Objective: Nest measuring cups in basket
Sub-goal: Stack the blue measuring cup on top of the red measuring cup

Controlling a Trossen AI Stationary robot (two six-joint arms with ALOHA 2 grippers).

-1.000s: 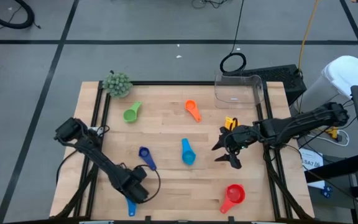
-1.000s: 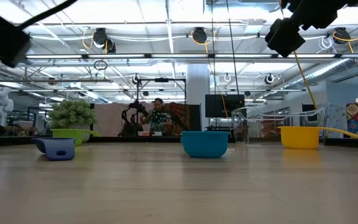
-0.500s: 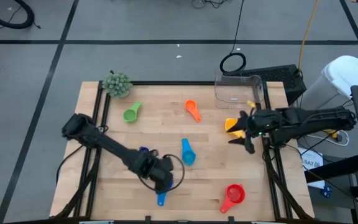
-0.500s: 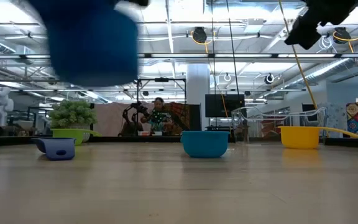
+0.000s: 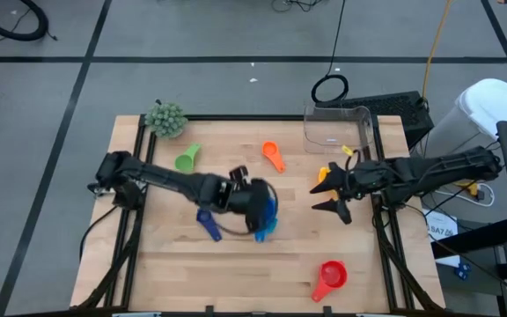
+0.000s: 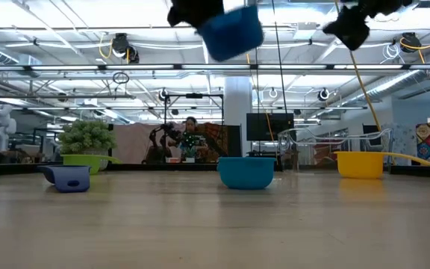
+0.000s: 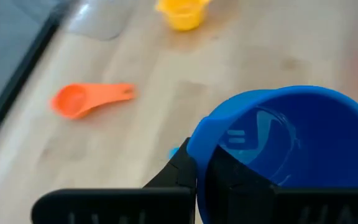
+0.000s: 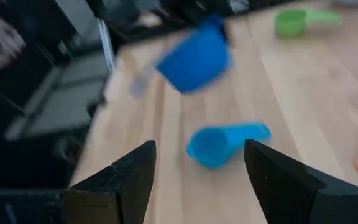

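Left gripper (image 5: 258,201) holds blue cup (image 7: 284,140) above light blue cup (image 8: 222,143)

wooden table (image 5: 236,264) holding scattered measuring cups (image 5: 331,276), basket (image 5: 337,126).

The left arm reaches from the counter's left edge to its middle, its left pincer (image 5: 258,210) raised above the surface and clamped on the rim of a blue measuring cup (image 7: 278,146). The right arm extends in from the right side; its right pincer (image 5: 331,189) hangs spread apart, gripping nothing.
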